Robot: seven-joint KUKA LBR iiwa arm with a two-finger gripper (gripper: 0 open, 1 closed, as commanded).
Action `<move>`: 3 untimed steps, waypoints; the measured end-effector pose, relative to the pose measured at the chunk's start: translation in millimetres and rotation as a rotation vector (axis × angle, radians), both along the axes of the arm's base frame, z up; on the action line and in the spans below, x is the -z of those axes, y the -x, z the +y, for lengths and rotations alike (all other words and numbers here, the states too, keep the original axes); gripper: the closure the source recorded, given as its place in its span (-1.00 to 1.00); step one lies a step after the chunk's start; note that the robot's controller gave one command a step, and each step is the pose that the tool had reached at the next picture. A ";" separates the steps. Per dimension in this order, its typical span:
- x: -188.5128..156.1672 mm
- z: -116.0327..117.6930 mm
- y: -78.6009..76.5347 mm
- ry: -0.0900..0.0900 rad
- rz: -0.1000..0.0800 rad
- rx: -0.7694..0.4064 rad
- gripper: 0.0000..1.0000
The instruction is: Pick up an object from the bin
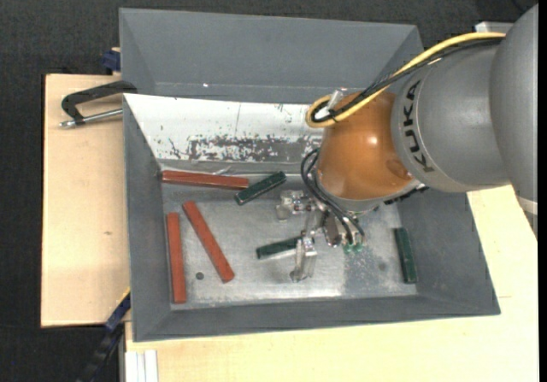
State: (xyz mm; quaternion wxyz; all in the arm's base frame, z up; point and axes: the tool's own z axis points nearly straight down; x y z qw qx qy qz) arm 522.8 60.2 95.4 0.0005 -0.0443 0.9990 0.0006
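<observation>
Green stick (275, 248) lies left-right mid-bin, right end at end effector (301, 259) (open or closed: cannot tell).

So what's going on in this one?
The KUKA arm reaches in from the right, with its gripper low over the middle of the bin, at the end of a short dark green bar. Whether it has a grip on that bar can't be told. A diagonal red-brown bar lies to the left, and another green bar lies by the right wall.
</observation>
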 end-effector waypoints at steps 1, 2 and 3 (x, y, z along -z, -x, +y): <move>-18.6 1.9 4.7 -0.001 -0.005 0.029 -1.00; 26.8 7.7 14.6 0.000 0.003 0.013 -1.00; 24.9 14.5 12.0 -0.001 -0.002 0.094 1.00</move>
